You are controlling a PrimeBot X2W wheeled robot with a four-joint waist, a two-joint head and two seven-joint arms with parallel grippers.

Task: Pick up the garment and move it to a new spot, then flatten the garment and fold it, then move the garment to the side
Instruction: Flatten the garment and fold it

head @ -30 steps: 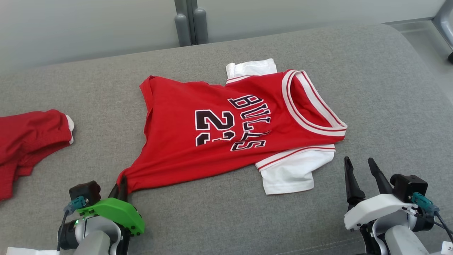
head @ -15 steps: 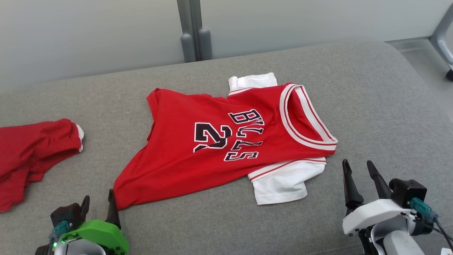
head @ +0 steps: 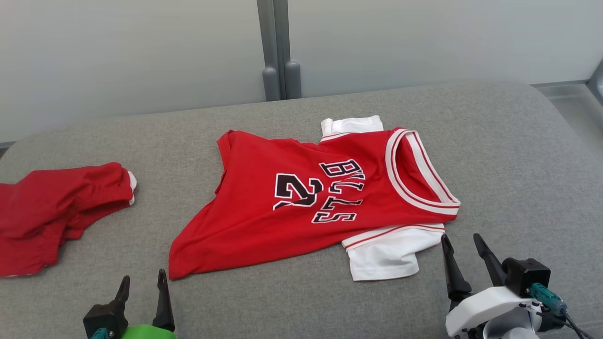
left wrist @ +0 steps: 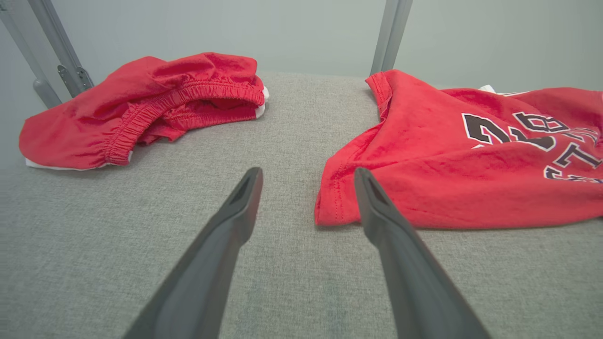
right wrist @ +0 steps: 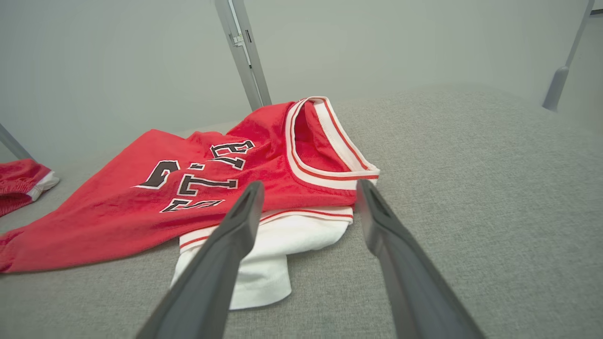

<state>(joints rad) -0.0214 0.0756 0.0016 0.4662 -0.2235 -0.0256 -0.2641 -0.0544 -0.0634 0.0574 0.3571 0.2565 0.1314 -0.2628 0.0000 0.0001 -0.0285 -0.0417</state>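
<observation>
At the lower left of the head view, the left jaws stand released and hold nothing. Their two dark fingers [head: 163, 301] are spread apart over the grey padded surface [head: 518, 165]. In the left wrist view the right-hand finger [left wrist: 391, 230] crosses the nearest hem corner of the red jersey [left wrist: 447, 174]; whether it touches the cloth I cannot tell.

At the lower right of the head view the right jaws are likewise released and empty. Their fingers [head: 451, 268] are just beside the white sleeve [head: 386, 254], which sticks out from under the jersey's lower edge.

The red jersey [head: 301, 188] lies in the middle of that frame, printed side up. Its striped collar is toward the right and its hem toward the lower left. A second white sleeve [head: 351, 125] peeks out at its upper edge. A crumpled pair of red shorts [head: 56, 207] sits at the left edge, well apart from the jersey. Two grey posts [head: 278, 47] rise at top centre.
</observation>
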